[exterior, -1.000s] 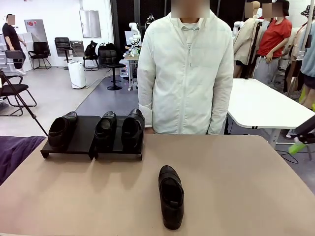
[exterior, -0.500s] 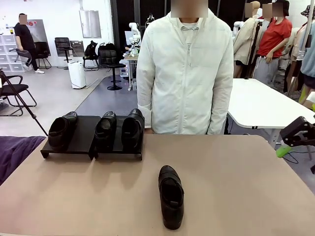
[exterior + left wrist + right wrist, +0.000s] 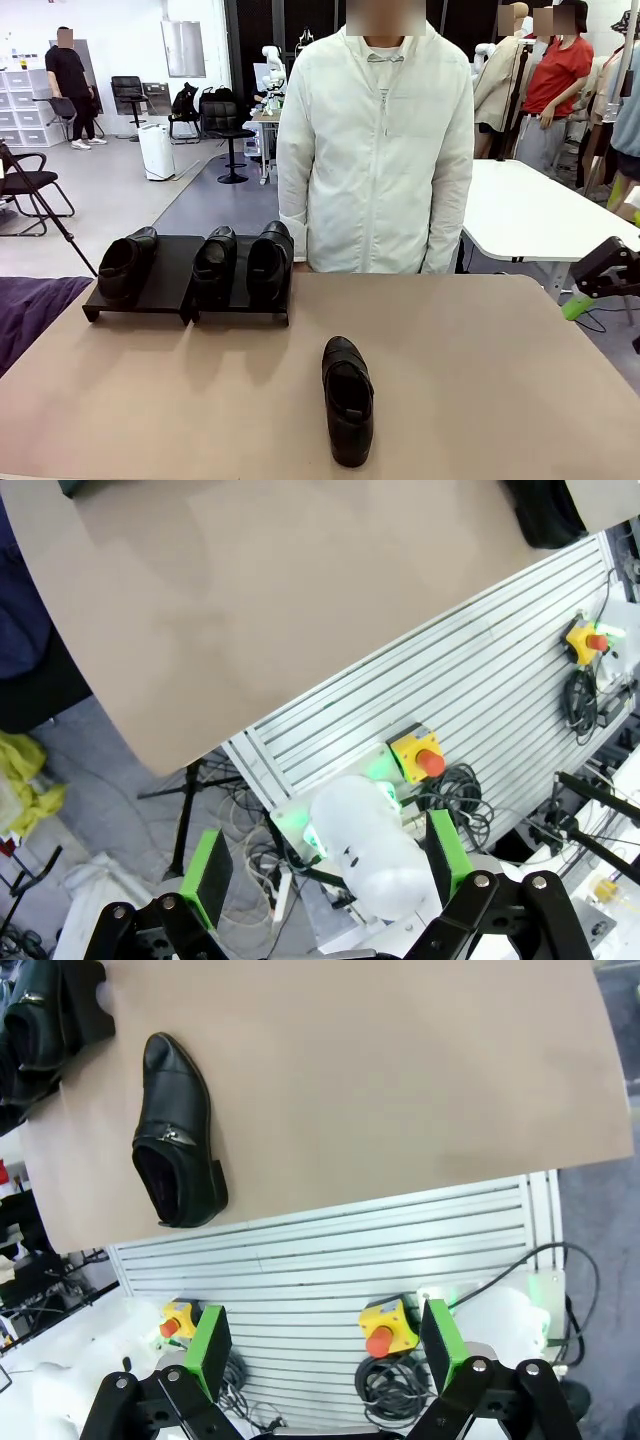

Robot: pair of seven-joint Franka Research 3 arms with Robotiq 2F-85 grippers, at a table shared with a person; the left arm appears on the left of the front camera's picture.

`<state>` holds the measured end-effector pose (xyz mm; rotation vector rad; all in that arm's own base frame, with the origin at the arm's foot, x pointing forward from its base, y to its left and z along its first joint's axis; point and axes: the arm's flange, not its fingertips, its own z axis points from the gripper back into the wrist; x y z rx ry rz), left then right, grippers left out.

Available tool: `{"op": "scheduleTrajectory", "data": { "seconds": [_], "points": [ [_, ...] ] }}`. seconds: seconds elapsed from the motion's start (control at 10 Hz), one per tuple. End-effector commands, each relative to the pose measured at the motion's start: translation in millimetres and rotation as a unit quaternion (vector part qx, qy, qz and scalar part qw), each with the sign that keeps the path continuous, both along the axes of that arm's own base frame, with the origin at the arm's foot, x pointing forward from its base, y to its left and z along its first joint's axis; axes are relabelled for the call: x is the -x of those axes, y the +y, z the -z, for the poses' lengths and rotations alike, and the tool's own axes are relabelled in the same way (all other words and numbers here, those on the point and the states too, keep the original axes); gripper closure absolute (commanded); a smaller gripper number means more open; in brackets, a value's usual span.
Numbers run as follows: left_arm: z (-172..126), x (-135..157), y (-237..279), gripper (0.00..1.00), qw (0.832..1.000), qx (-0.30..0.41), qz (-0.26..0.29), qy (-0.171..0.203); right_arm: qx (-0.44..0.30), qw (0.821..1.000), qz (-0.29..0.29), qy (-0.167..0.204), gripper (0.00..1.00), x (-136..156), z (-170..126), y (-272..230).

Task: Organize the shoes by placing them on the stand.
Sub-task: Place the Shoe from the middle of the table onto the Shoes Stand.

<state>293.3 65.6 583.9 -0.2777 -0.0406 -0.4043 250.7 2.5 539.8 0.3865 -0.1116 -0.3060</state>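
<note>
Three black shoes (image 3: 215, 265) stand side by side on the low black stand (image 3: 170, 272) at the table's back left. A fourth black shoe (image 3: 347, 400) lies alone on the tan table near the front middle, toe pointing away from me; it also shows in the right wrist view (image 3: 178, 1132). My right gripper (image 3: 592, 288) hovers off the table's right edge, and its own view (image 3: 323, 1343) shows the green pads wide apart with nothing between them. My left gripper (image 3: 325, 865) is open as well, hanging over the robot's base below the table's near edge.
A person in a white jacket (image 3: 375, 150) stands at the table's far edge, just to the right of the stand. A purple cloth (image 3: 30, 310) lies at the left edge. Aluminium rails with red emergency buttons (image 3: 380, 1338) run below the table's near edge.
My right gripper has come a little leftward into view at the right edge. The shoes and the stand have not moved.
</note>
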Motion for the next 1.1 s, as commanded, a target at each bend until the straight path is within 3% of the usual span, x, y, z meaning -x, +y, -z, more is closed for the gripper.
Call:
{"op": "scheduleTrajectory", "data": {
  "seconds": [0.0,0.3,0.4,0.5,0.6,0.7,0.8,0.9,1.0],
  "points": [
    [-0.9,0.4,0.5,0.00,1.000,0.007,0.005,0.000,-0.012,1.000,-0.013,-0.003,0.00,0.2,-2.6,-4.1],
    [0.0,0.0,0.0,0.00,1.000,0.000,0.000,0.000,-0.012,1.000,-0.013,-0.003,0.00,0.2,-2.6,-4.1],
    [-8.2,8.1,-35.7,0.00,0.999,0.029,-0.013,0.029,-0.012,1.000,-0.013,-0.003,0.00,0.2,-2.6,-4.1],
    [-10.5,16.6,-91.8,0.00,0.999,0.008,-0.010,0.041,-0.012,1.000,-0.013,-0.003,0.00,0.2,-2.6,-4.1],
    [-11.8,26.6,-154.7,0.00,0.995,-0.043,0.046,0.078,-0.012,1.000,-0.013,-0.003,0.00,0.2,-2.6,-4.1],
    [-9.5,32.8,-209.7,0.00,0.996,-0.037,-0.008,0.077,-0.012,1.000,-0.013,-0.003,0.00,0.2,-2.6,-4.1],
    [-0.1,41.1,-268.2,0.00,0.994,-0.058,-0.019,0.090,-0.012,1.000,-0.013,-0.003,0.00,0.2,-2.6,-4.1],
    [15.2,48.4,-321.2,0.00,0.992,-0.082,-0.055,0.076,-0.012,1.000,-0.013,-0.003,0.00,0.2,-2.6,-4.1],
    [29.2,54.6,-354.4,0.00,0.990,-0.100,-0.056,0.083,-0.012,1.000,-0.013,-0.003,0.00,0.2,-2.6,-4.1]
  ]
}}
